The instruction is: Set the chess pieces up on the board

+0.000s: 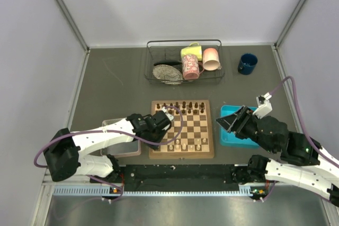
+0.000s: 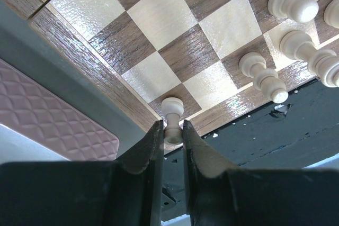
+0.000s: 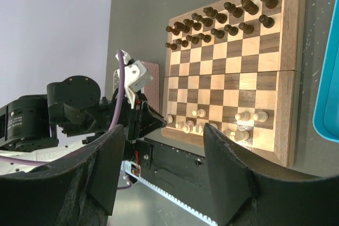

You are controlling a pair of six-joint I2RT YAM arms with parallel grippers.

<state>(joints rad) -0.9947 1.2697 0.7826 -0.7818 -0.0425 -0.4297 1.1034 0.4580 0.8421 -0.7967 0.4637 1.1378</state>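
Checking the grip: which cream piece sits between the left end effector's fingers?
The cream piece on the board's corner square; the other cream pieces stand free.

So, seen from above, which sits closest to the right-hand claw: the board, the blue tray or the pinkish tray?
1. Blue tray: the right gripper hangs over it.
2. Board: just to the left.
3. Pinkish tray: far left, beyond the board.
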